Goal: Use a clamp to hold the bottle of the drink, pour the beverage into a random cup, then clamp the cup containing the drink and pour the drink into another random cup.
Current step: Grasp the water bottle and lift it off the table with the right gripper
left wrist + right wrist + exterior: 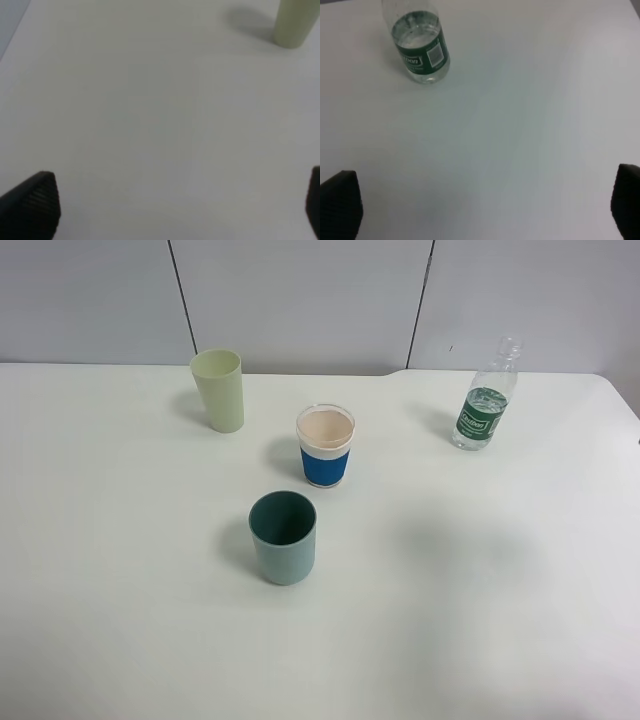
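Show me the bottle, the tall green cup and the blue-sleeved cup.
bottle (478, 420): high view, on its green label.
tall green cup (220, 395): high view, on its side wall.
blue-sleeved cup (325, 466): high view, on the blue sleeve.

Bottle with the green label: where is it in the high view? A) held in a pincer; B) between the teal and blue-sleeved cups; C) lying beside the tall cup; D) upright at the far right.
D: the bottle stands upright at the far right of the table, nothing touching it.
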